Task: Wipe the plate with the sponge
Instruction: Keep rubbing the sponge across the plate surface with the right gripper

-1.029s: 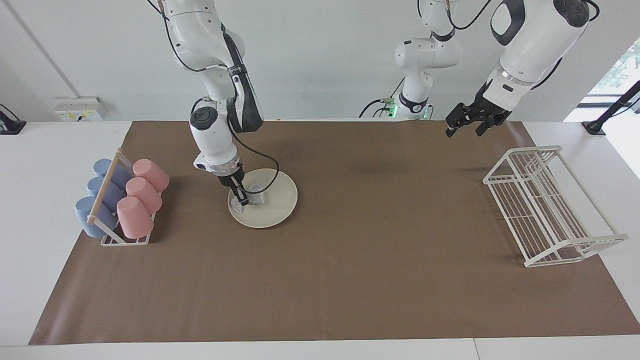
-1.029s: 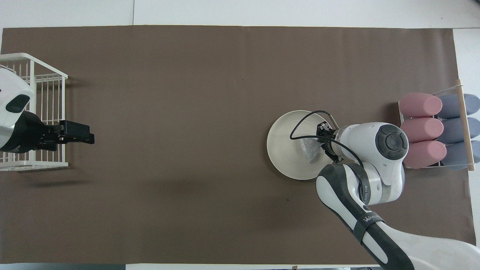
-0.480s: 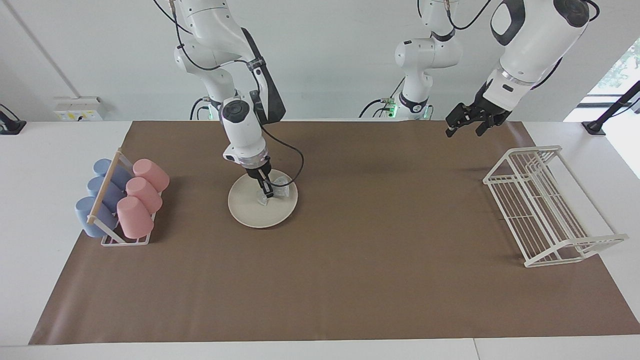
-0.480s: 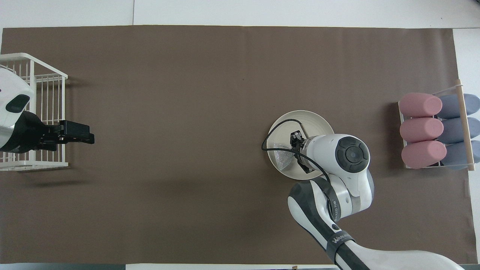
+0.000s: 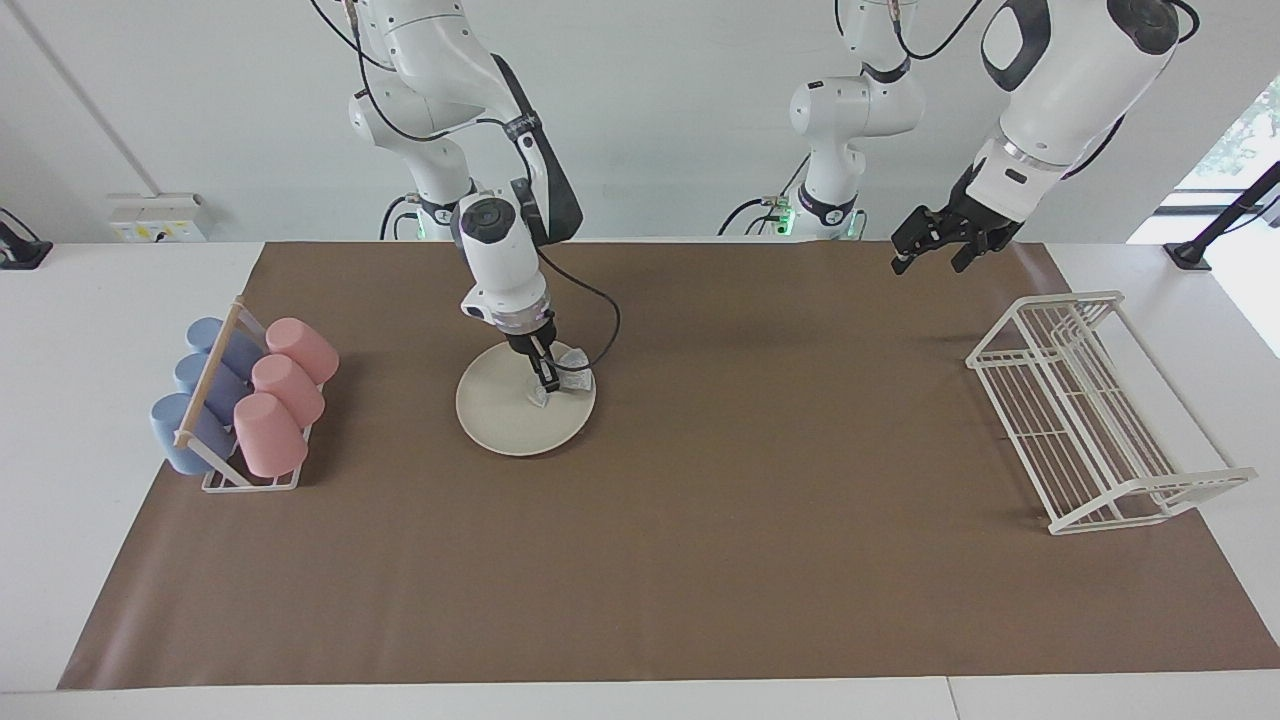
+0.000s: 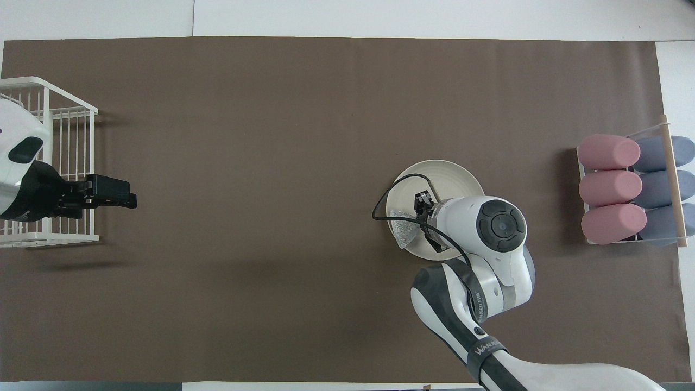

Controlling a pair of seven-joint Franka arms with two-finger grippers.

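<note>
The plate [image 5: 515,412] was a round, shallow, cream-white dish with a faint raised rim, lying flat on the brown paper mat [image 5: 700,560] toward the right arm's end of the table. The sponge [image 5: 566,374] was a small, wrinkled, silvery pad of irregular outline, resting on the plate at the rim nearest the middle of the table, its edge overhanging the rim slightly in the overhead view [image 6: 406,232]. The right gripper [image 5: 546,384] pointed down onto the plate with its fingertips clamped on the sponge, pressing it against the plate surface; a black cable looped from the wrist over the plate. The left gripper [image 5: 930,250] hung in the air over the mat's edge near the left arm's base, jaws spread wide and holding nothing, that arm waiting. A white wire rack [image 5: 1085,420] with thin parallel bars stood at the left arm's end. A small rack of cups [image 5: 245,400], smooth pink and blue cylinders lying on their sides behind a wooden rod, stood just beside the plate at the right arm's end, apart from it.
</note>
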